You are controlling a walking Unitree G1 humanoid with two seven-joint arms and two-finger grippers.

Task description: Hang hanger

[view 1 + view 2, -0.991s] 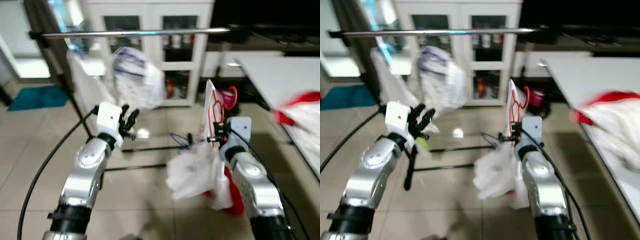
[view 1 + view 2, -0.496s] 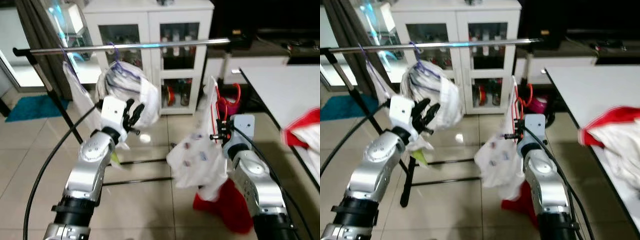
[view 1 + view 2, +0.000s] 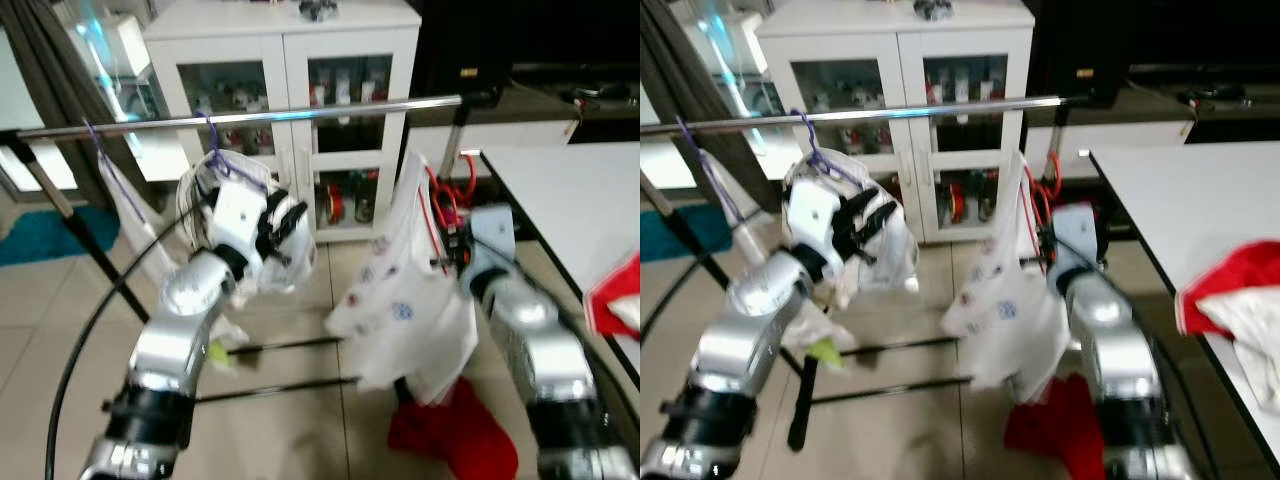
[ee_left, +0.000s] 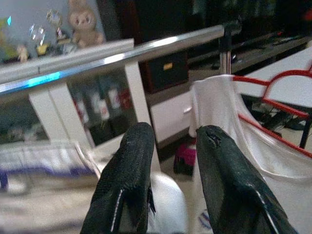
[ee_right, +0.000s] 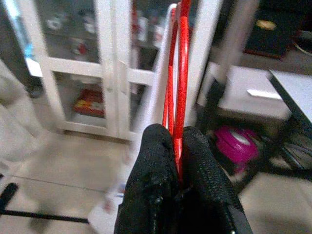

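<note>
Right wrist view: red hanger pinched between closed right claw fingers, white garment draped on it, raised below the rail. Left claw, fingers parted and empty, raised beside hung white clothing.

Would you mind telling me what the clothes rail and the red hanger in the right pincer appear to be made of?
The clothes rail looks like polished metal, probably chromed steel: it is silvery and carries bright streaks of reflected light. The red hanger, clamped in the right pincer, is thin and glossy; it could be plastic or coated wire, and the pictures do not settle which.
</note>
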